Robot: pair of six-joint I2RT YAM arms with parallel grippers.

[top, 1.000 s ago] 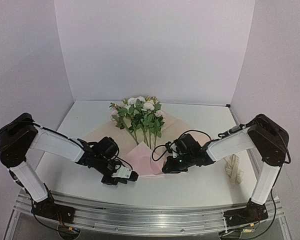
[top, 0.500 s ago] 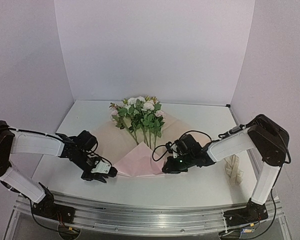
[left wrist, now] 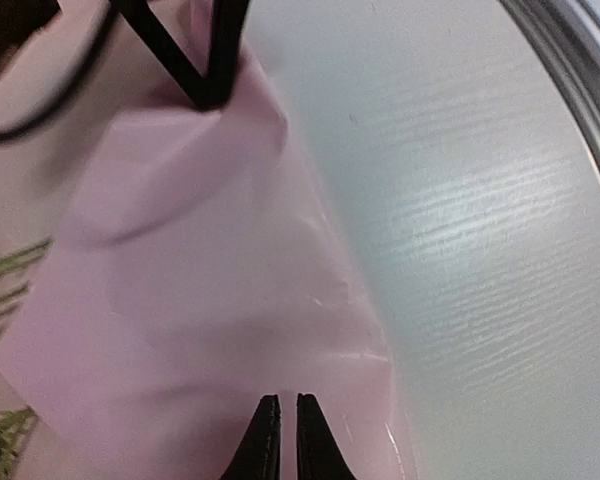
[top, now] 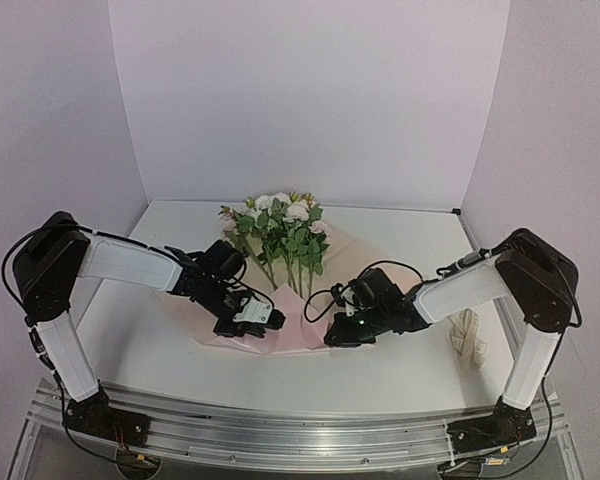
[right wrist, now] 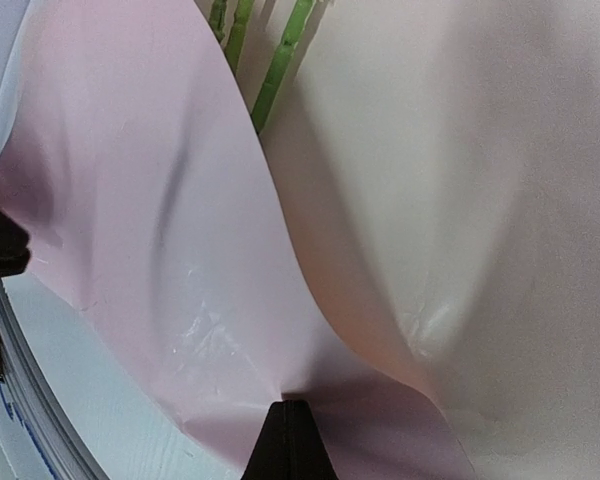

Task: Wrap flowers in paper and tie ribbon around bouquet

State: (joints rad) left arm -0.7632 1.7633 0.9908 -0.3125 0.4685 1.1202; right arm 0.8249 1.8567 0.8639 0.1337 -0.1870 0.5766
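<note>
The flowers lie at mid-table on the light pink paper, blooms toward the back wall. Green stems run under a lifted fold of the paper. My right gripper is shut on the paper's near edge, which puckers at its tips. Over the near left part of the paper, my left gripper hovers low with its jaws closed to a thin slit. I see nothing pinched between them. The cream ribbon lies folded at the far right of the table.
A metal rail runs along the near table edge, also visible in the left wrist view. White walls close the back and both sides. Bare white tabletop lies beside the paper's near fold.
The left arm swung out to the left half a second ago and has come back over the paper's near left part. The right gripper has held still on the paper.
</note>
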